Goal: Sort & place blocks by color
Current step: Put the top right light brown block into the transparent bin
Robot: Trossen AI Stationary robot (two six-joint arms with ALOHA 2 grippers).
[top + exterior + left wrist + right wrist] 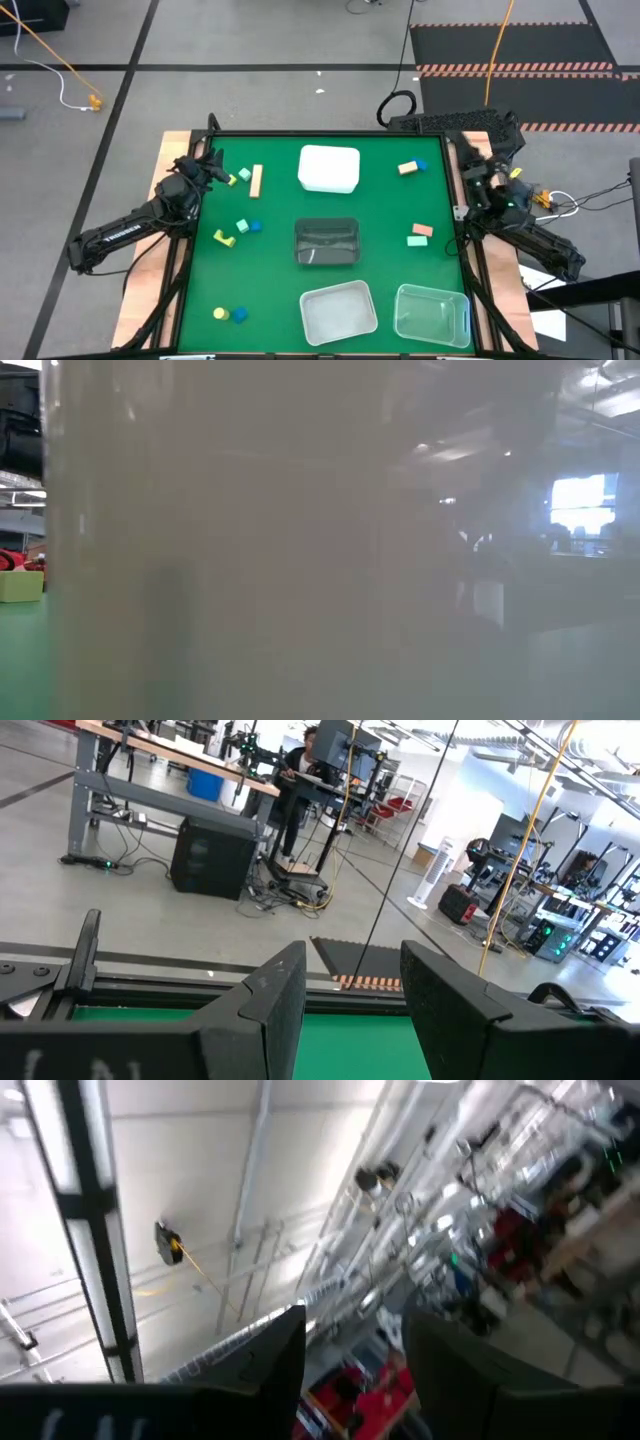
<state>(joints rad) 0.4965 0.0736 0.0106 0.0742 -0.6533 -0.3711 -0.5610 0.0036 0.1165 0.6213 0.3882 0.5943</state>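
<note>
The green worktop (380, 200) carries four tubs down its middle and near edge, seemingly one per colour: a white tub (329, 168) at the far centre, a dark tub (327, 242) in the middle, a frosted tub (339, 310) and a clear tub (432, 314) at the near edge. All four look empty, so sorting has not yet started. The blocks (243, 227) lie scattered on the mat in small groups, far left, centre left, near left, far right and mid right. The left gripper (345, 1010) waits raised over the far left corner and the right gripper (350, 1375) over the far right edge; both jaws stand partly open, holding nothing.
</note>
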